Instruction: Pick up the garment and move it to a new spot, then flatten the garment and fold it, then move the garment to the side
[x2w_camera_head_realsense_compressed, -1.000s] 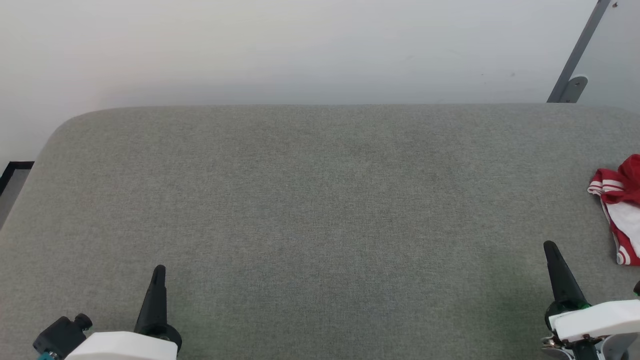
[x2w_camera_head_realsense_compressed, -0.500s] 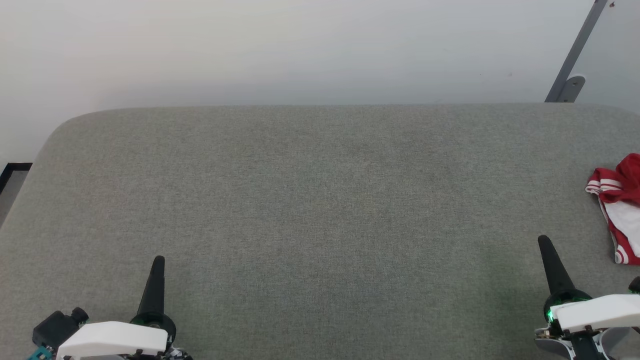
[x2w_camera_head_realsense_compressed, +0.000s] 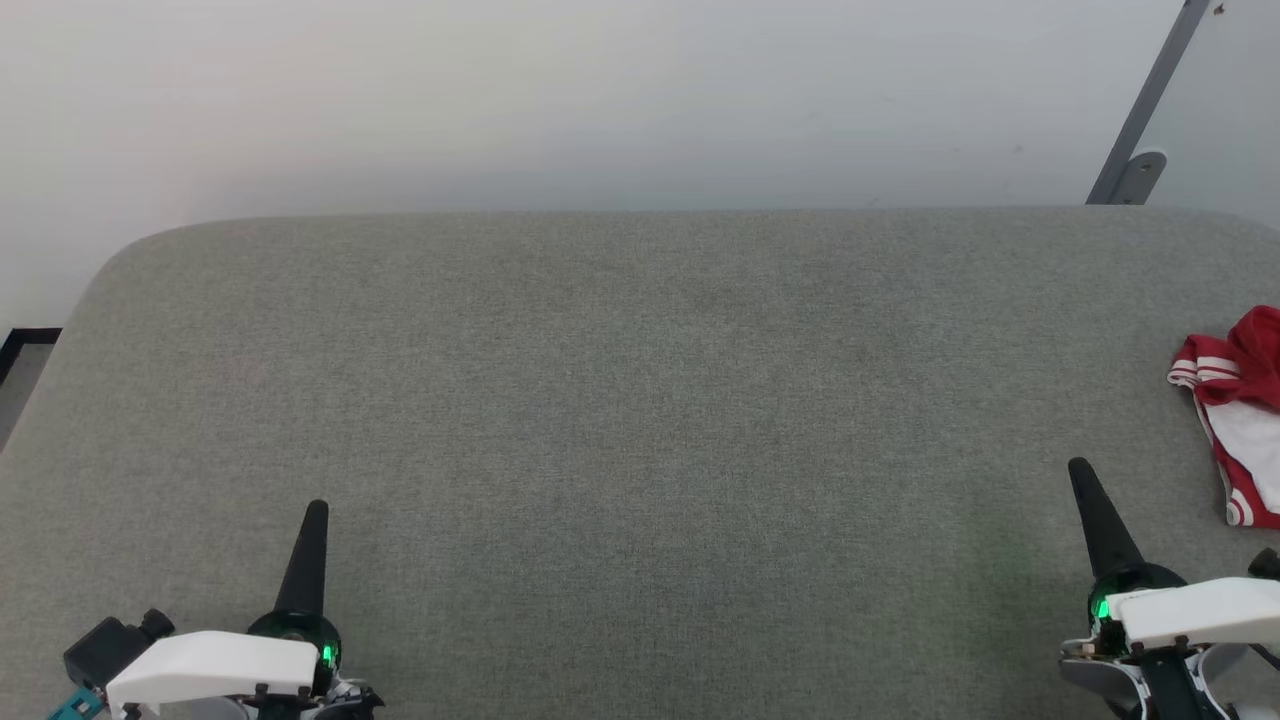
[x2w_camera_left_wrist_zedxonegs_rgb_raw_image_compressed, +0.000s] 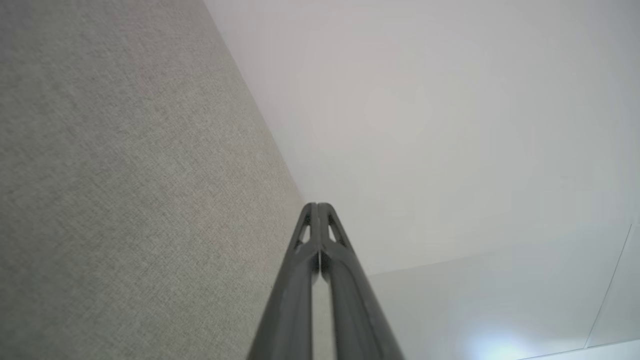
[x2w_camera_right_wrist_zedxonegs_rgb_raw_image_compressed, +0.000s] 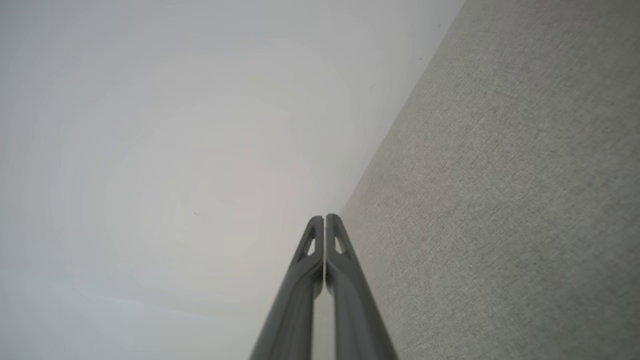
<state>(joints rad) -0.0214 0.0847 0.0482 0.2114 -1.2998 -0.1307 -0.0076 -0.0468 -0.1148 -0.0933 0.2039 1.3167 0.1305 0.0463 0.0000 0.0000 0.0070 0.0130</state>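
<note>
The garment (x2w_camera_head_realsense_compressed: 1238, 410), red with a white panel and striped trim, lies crumpled at the far right edge of the grey fabric surface (x2w_camera_head_realsense_compressed: 640, 400), partly cut off by the head view's edge. My right gripper (x2w_camera_head_realsense_compressed: 1080, 472) is shut and empty at the lower right, a short way left of and nearer than the garment. At the lower left my left gripper (x2w_camera_head_realsense_compressed: 316, 510) is shut with nothing in it. In each wrist view the fingers press together, left gripper (x2w_camera_left_wrist_zedxonegs_rgb_raw_image_compressed: 317, 205) and right gripper (x2w_camera_right_wrist_zedxonegs_rgb_raw_image_compressed: 324, 217), pointing along the surface toward the pale wall.
A pale wall (x2w_camera_head_realsense_compressed: 600, 90) rises behind the padded surface. A grey metal bracket (x2w_camera_head_realsense_compressed: 1140, 130) slants at the upper right. The surface's left corner is rounded, with dark floor edging (x2w_camera_head_realsense_compressed: 25, 345) beyond it.
Both grippers have moved a little forward up the head view, staying shut. The garment has not been touched; its slight shift left matches a small camera move.
</note>
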